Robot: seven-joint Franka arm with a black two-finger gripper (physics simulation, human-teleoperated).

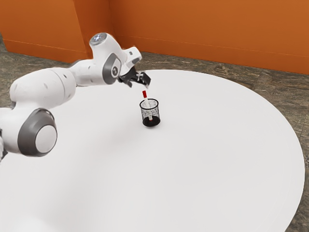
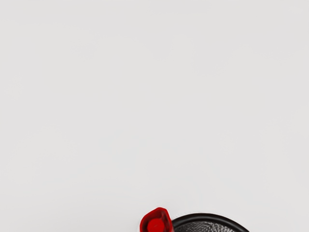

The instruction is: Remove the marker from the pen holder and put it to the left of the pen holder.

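Observation:
Just above the marker's red end hangs my gripper, tilted, with a small gap between it and the marker; how its fingers stand is too small to tell. The marker leans inside the black mesh pen holder, its red end sticking up past the rim and its white body visible through the mesh. In the wrist view the marker's red end lies at the lower edge, beside the dark rim of the pen holder.
The pen holder stands upright on a round white table. Beyond the table's far edge are a dark floor and an orange wall.

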